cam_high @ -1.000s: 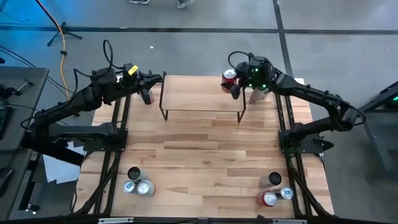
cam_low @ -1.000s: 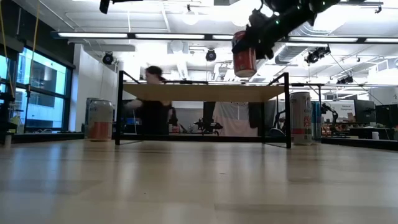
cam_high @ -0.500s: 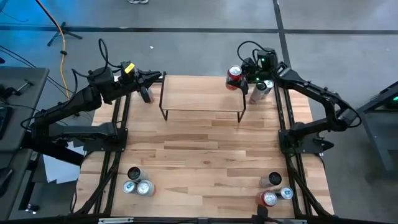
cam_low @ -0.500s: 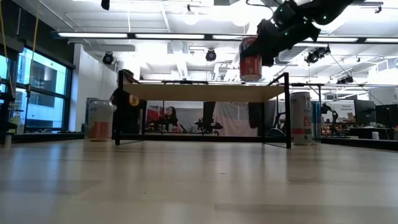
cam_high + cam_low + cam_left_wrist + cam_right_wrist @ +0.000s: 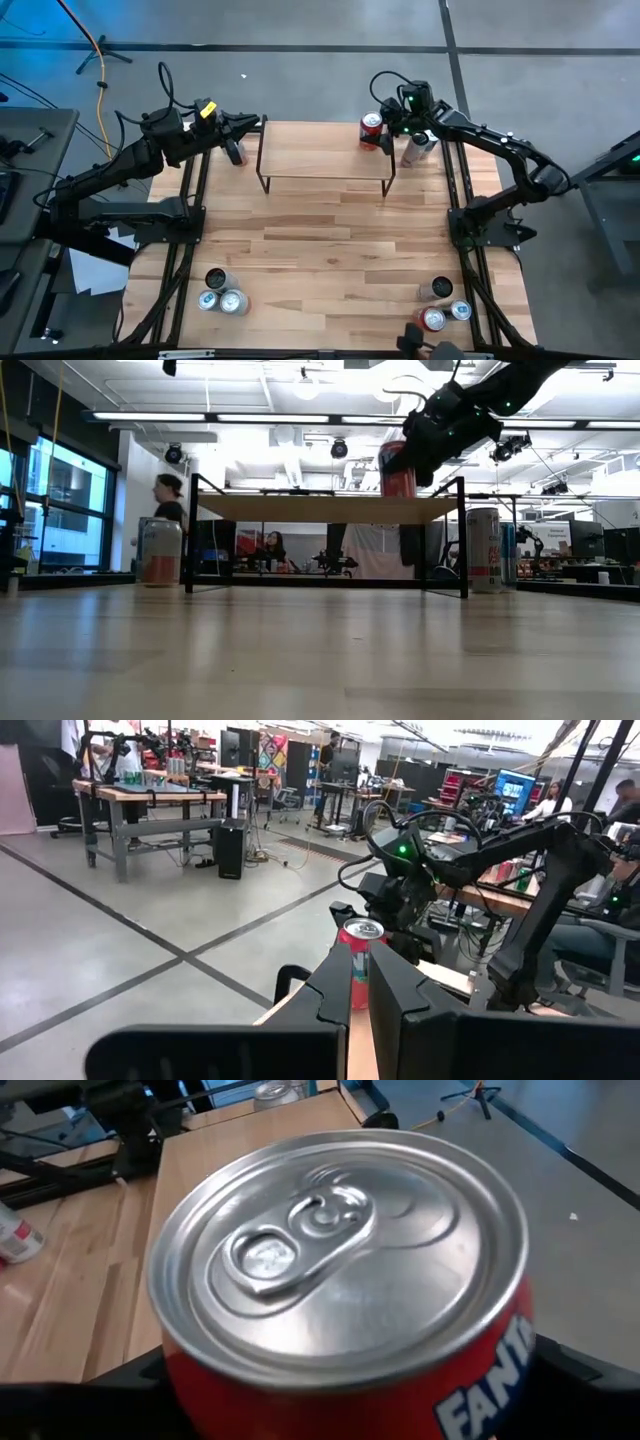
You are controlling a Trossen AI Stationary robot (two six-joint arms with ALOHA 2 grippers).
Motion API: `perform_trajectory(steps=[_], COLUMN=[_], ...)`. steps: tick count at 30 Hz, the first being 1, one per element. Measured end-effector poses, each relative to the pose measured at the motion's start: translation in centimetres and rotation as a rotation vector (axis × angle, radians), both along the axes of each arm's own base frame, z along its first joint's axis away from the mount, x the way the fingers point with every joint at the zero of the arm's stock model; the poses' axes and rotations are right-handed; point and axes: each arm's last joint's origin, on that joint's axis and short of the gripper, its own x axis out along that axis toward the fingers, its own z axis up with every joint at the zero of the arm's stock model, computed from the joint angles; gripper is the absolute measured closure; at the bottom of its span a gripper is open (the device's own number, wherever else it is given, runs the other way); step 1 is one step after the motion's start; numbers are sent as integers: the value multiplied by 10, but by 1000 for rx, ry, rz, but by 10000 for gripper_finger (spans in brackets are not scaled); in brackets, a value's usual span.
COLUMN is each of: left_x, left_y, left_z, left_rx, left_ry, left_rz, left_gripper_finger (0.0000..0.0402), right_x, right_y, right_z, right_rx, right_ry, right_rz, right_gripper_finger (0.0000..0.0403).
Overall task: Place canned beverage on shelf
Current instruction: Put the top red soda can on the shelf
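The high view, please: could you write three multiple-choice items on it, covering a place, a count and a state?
1. Where is the right gripper?
A. at the shelf's right end
B. over the table's near edge
C. beside the left arm

2. How many cans stand at the table's near left corner?
A. two
B. three
C. five

3. The left gripper's jaws are:
A. wide open
B. shut on a can
C. shut, empty

Key: A, it is by the shelf's right legs; B, three tops show; C, nothing sits between them.
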Motion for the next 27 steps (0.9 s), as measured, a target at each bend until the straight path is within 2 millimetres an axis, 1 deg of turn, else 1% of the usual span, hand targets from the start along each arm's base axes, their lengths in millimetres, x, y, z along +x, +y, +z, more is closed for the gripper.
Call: perform_trajectory(steps=[13, 18, 27], left_x=[0, 0, 0], left_y=[0, 0, 0], left_z=[0, 0, 0], left_rx=[-2, -3, -3], left_ry=[-1, 1, 2], left_rz=[0, 0, 0], left_gripper_finger=[402, 401, 402], right_x=[-1, -1, -1], right_y=[-4, -5, -4], right_z=[1, 0, 0], right_rx=[-72, -36, -23], right_ry=[45, 50, 48], right_rz=[-116, -155, -158], right_gripper_finger=[72, 72, 71])
